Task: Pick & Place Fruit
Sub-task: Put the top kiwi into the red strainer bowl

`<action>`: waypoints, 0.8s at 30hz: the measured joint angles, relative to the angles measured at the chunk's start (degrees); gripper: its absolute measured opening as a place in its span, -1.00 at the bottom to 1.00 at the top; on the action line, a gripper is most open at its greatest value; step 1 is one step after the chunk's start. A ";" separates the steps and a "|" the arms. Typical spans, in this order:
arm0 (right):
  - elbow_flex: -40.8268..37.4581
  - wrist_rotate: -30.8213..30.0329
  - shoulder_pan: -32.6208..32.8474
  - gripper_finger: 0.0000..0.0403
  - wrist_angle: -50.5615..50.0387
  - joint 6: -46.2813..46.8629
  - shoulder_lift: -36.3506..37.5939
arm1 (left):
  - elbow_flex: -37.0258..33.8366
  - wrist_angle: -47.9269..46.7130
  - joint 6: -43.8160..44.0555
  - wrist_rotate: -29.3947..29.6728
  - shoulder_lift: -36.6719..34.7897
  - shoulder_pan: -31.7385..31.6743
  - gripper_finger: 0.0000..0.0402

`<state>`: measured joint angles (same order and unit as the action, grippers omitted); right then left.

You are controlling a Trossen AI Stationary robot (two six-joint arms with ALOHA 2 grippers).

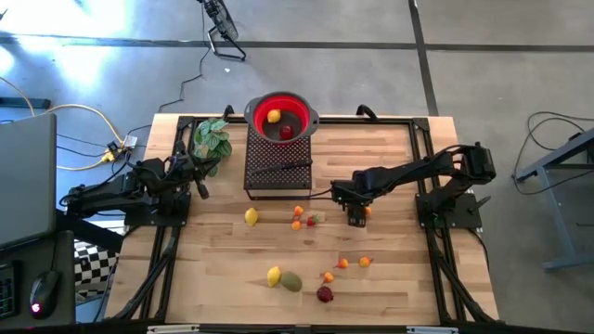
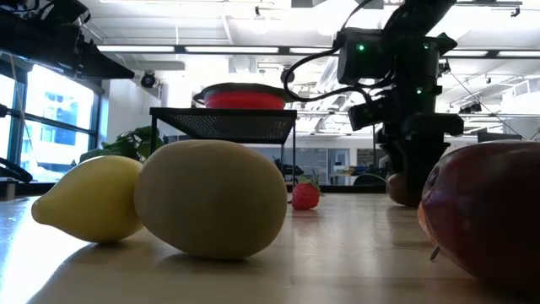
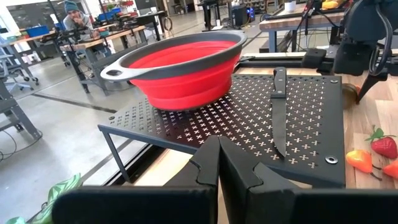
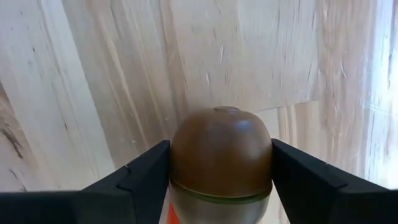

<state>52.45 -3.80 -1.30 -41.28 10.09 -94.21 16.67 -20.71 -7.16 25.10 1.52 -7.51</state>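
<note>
1. Brown kiwi (image 4: 221, 158) sits on the wooden table (image 1: 399, 278), at about three o'clock from its middle.
2. My right gripper (image 1: 357, 217) is down over it, a finger (image 4: 134, 177) on either side, touching.
3. My left gripper (image 3: 219, 171) waits shut at nine o'clock.

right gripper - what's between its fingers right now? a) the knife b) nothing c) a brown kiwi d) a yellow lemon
c: in the right wrist view a brown kiwi sits between the two dark fingers of the right gripper, which is down at the table.
</note>
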 joint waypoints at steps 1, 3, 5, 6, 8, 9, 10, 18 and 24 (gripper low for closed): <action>0.00 -0.29 0.00 0.20 0.00 0.40 0.00 | 0.00 0.00 0.00 0.00 0.02 0.00 -1.00; 0.00 -0.55 0.00 0.23 0.00 0.76 0.00 | 0.00 0.00 0.00 0.00 0.00 0.00 -1.00; 0.00 -0.60 0.00 0.26 0.07 0.82 0.00 | 0.00 0.00 0.00 0.00 0.00 0.00 -1.00; 0.00 -0.60 0.00 0.27 0.13 0.82 0.00 | 0.00 0.00 0.00 0.00 0.00 0.00 -1.00; 0.00 -0.62 0.00 0.27 0.26 0.82 0.00 | 0.00 0.00 0.00 0.00 0.00 0.00 -1.00; 0.00 -0.63 0.00 0.25 0.28 0.82 0.00 | 0.00 0.00 0.00 0.00 0.00 0.00 -1.00; 0.00 -0.66 0.00 0.24 0.33 0.82 0.00 | 0.00 0.00 0.00 0.00 0.00 0.00 -1.00; 0.00 -0.73 0.00 0.26 0.44 0.84 0.00 | 0.00 0.00 -0.01 0.00 0.00 0.00 -1.00; 0.00 -0.72 0.00 0.30 0.60 0.84 0.00 | 0.00 0.00 0.00 0.00 0.01 0.00 -1.00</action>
<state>52.45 -4.52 -1.30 -40.67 10.94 -94.21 16.67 -20.71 -7.16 25.10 1.53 -7.51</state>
